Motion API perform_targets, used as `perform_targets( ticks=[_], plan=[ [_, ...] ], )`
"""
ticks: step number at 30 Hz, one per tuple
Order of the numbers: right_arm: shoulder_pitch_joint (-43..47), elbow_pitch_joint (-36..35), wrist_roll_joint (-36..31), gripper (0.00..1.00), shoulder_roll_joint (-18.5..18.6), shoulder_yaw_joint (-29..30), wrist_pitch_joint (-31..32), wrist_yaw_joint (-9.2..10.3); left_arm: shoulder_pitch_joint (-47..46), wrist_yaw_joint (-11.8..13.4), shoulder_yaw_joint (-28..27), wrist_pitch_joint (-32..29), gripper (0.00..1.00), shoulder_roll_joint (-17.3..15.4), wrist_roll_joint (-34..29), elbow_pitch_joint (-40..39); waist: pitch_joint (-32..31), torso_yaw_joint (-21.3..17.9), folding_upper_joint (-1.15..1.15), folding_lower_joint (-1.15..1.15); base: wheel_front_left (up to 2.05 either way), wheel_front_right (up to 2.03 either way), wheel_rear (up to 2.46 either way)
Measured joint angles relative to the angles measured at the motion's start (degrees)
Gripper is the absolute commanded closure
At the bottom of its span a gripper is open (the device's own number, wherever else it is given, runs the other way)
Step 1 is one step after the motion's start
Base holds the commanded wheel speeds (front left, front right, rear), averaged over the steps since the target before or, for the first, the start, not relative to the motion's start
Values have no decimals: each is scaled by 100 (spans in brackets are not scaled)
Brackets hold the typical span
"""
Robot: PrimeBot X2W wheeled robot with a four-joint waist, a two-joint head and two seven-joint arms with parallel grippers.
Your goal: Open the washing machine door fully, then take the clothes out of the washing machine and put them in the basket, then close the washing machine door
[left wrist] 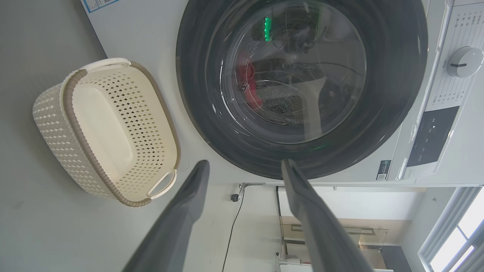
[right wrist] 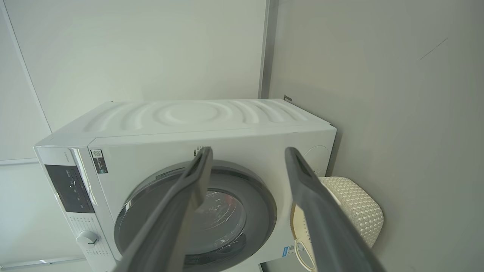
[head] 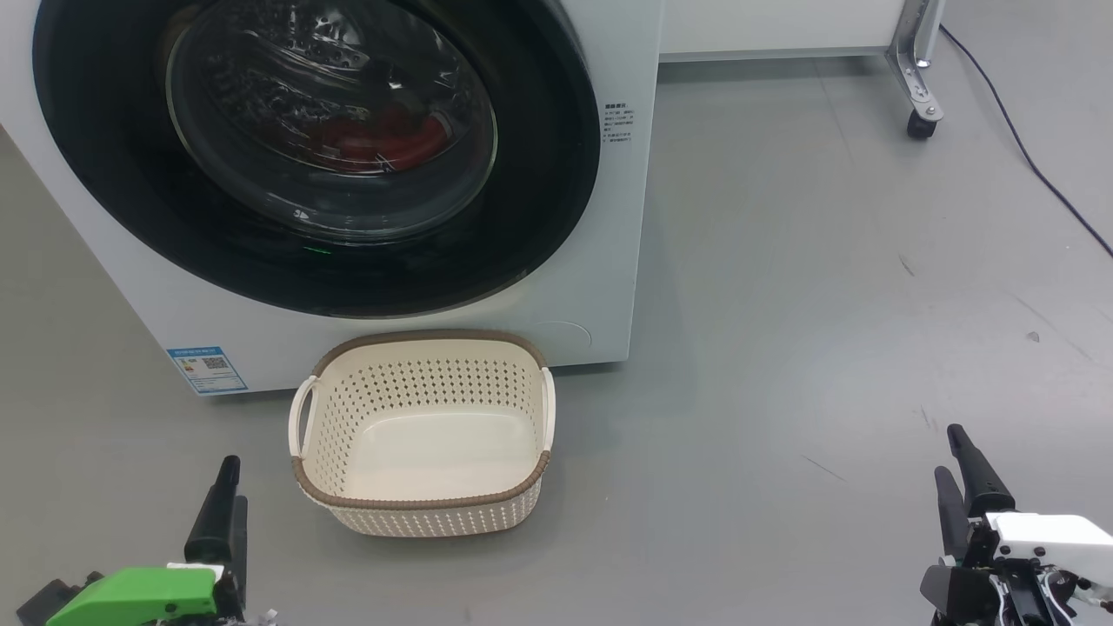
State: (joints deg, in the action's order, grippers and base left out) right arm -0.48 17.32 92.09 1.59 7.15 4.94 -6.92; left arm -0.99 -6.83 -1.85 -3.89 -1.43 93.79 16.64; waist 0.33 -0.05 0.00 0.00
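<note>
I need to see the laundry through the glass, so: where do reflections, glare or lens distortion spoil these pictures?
Head view: reflections streak the round glossy black washing machine door, yet the bright red clothes show through. Left wrist view: a green reflection sits on the glass; the window is blown out. Right wrist view: pale glare leaves the red faint.

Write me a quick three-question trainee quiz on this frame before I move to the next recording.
1. True or false: the large round black-framed glass door of the big white front-loading washing machine stands open.
2. Fill the gap: the small cream perforated plastic basket holds ___.
3. The bright red fabric clothes lie: A in that basket; B draped over the door; C inside the machine.
Key: 1 false; 2 nothing; 3 C.
</note>
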Motion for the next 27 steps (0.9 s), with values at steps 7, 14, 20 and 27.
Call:
perform_targets(
  ticks=[7, 14, 20, 27],
  plan=[
    [-5, -56, -76, 0, 31, 4, -73, 0, -12, 0, 81, 126, 0, 0, -12, -77, 12, -3, 0, 0, 0, 0, 0],
    [-10, -114, -265, 0, 116, -2, -179, 0, -20, -1, 207, 303, 0, -1, -290, -163, 32, -4, 0, 0, 0, 0, 0],
    [-18, -170, -570, 0, 238, -44, -326, 0, -88, -1, 286, 459, 0, -23, -566, -234, 47, 0, 0, 0, 0, 0, 0],
    [-21, -186, -1172, 0, 463, -178, -586, 0, -143, -1, 394, 627, 0, -181, -1194, -281, 52, 5, 0, 0, 0, 0, 0]
  ],
)
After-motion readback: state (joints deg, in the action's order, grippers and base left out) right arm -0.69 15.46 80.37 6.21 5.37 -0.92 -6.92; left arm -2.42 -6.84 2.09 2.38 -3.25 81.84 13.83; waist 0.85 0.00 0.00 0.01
